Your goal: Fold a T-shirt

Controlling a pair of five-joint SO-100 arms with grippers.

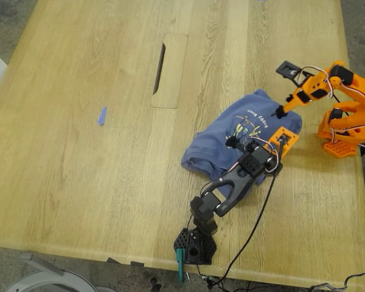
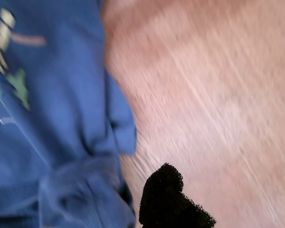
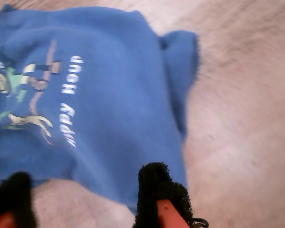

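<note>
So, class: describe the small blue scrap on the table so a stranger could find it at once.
Start at the wooden table and find the dark slot cut into its top. Toward the exterior view's left of the slot lies a small blue scrap, alone on bare wood. It is tiny and far from the crumpled T-shirt.

The T-shirt (image 1: 231,143) is slate blue, its chest print (image 3: 26,97) green, yellow and white with pale lettering beside it. The surface (image 1: 79,121) is light oak with straight grain. One arm (image 1: 344,103) is bright orange, the other arm (image 1: 231,188) black. A small blue scrap (image 1: 101,115) lies on the surface, well apart from the T-shirt.
</note>
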